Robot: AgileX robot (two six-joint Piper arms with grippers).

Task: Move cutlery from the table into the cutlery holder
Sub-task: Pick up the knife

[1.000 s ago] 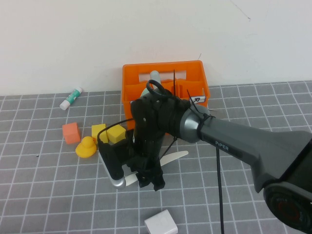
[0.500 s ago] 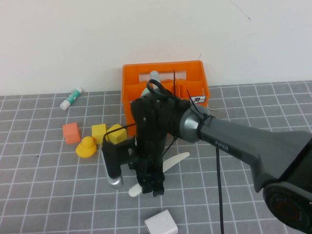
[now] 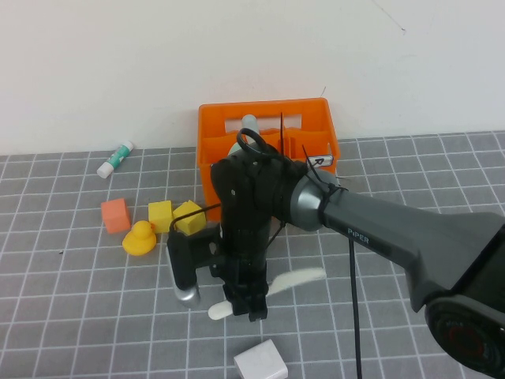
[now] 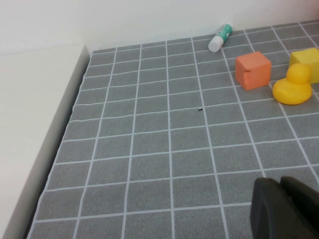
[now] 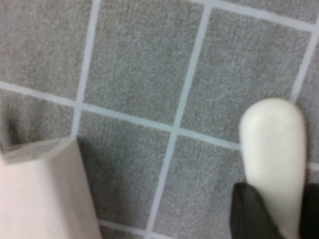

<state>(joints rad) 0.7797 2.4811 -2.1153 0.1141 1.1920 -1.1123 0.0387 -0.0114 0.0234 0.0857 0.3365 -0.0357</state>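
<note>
Since a second ago: knife (image 3: 293,279) swung and slid right, its other end now poking out left of right end effector (image 3: 251,304); arm shifted slightly toward camera.

Nearest: white block (image 3: 260,362) on worktop (image 3: 394,316).
Right end effector closing on knife at mid-length, low over worktop; wrist view shows dark fingers (image 5: 251,211) either side of rounded cream end.
Step in hand, by my reading: pickup of knife, lift not clearly done.
Left end effector (image 4: 286,209) parked at worktop's left; fingers' state: cannot tell.
Farther: duck (image 3: 140,238), yellow blocks, orange cube.
Far: cutlery holder (image 3: 268,146) by wall, spoon (image 3: 250,126) already inside.
Next likely needs: raise, carry back, tip knife upright over a free compartment.
</note>
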